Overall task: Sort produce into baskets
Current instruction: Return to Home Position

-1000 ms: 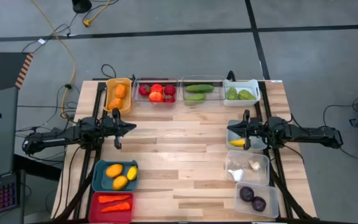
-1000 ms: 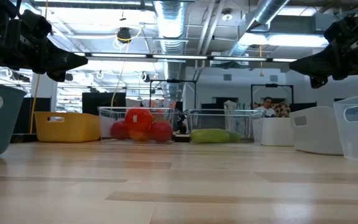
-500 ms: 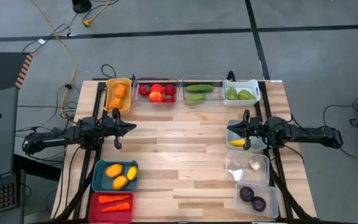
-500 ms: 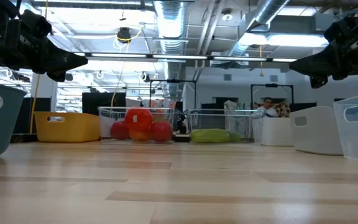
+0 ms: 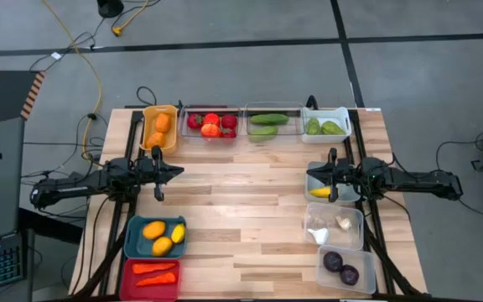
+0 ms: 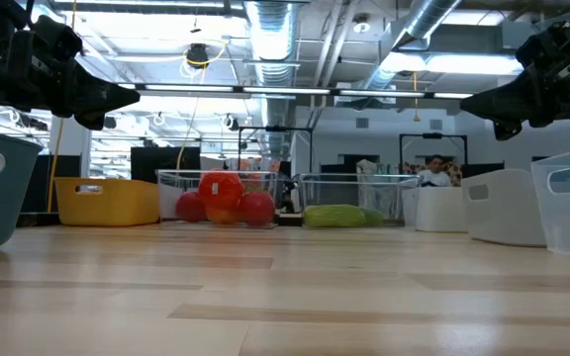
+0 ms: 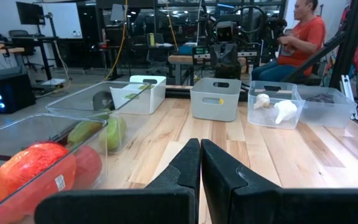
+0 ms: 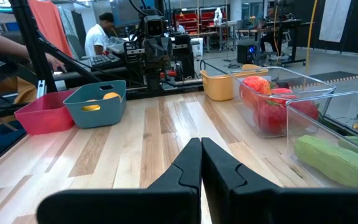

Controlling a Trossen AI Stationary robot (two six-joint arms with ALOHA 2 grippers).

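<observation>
Lying inside the small rectangular plastic bins [image 5: 145, 126] at the wooden bench [image 5: 250, 193] edges, the small toy fruits and vegetables [image 5: 211, 124] look light, rigid and smooth; grip across the middle. The left end effector [image 7: 200, 144] and right end effector [image 8: 201, 142] hang above the bench, fingers together, empty.

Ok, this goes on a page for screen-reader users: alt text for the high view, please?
Wooden table seen from above, produce sorted into nine bins along its far, left and right edges. The left gripper and right gripper, both shut, hover at opposite sides, pointing toward each other.
</observation>
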